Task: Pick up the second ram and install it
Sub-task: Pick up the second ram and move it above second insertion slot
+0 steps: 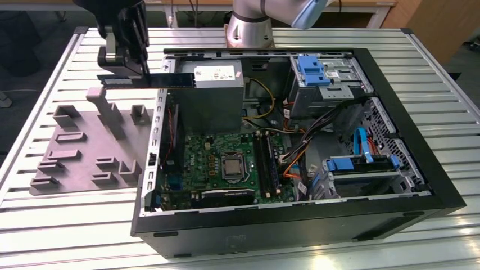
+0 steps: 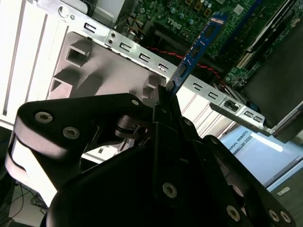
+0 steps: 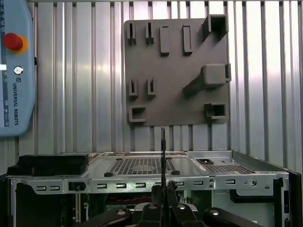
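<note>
- Black linkage of the gripper (image 2: 166, 97) sits closest to the lens in the second wrist view, with the second ram (image 2: 196, 52) jutting out from its tips towards the green motherboard (image 2: 189, 14).
- You'll find the stick in the upper left of the exterior view, up in the air over the computer case (image 1: 285, 225) rim, well apart from the black memory slots (image 1: 264, 160) in the frame's centre.
- Watch for either free end swinging or clipping the metal rim, since the stick juts out on both sides of the hold.
- Orange cables (image 1: 294, 154) lie just beside the slots and could snag it, and a skewed stick probably won't seat.
- Fingers are closed on the stick, pinching its flat faces, and they touch nothing else.
</note>
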You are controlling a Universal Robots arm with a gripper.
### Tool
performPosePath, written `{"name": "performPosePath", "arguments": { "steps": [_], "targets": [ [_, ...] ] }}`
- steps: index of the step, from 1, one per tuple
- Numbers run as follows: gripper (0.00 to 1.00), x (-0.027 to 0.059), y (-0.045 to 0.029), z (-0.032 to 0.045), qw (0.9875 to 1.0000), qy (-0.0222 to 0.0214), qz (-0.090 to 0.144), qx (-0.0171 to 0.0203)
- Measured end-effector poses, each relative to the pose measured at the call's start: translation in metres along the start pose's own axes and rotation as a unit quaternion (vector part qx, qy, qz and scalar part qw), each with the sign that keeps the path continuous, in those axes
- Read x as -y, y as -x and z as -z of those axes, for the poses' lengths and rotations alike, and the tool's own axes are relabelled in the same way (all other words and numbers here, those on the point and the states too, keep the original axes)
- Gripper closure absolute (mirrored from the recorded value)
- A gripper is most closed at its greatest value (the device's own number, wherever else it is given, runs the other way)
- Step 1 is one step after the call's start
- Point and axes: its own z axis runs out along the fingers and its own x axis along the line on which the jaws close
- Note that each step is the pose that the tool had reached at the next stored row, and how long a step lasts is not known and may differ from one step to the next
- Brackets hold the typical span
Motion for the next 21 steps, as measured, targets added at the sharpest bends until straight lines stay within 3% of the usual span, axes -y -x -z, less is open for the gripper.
{"name": "performPosePath", "arguments": {
  "steps": [21],
  "targets": [
    [0.86, 0.0207, 0.0006, -0.0003, 1.0, 0.0, 0.0, 0.0]
  ]
}}
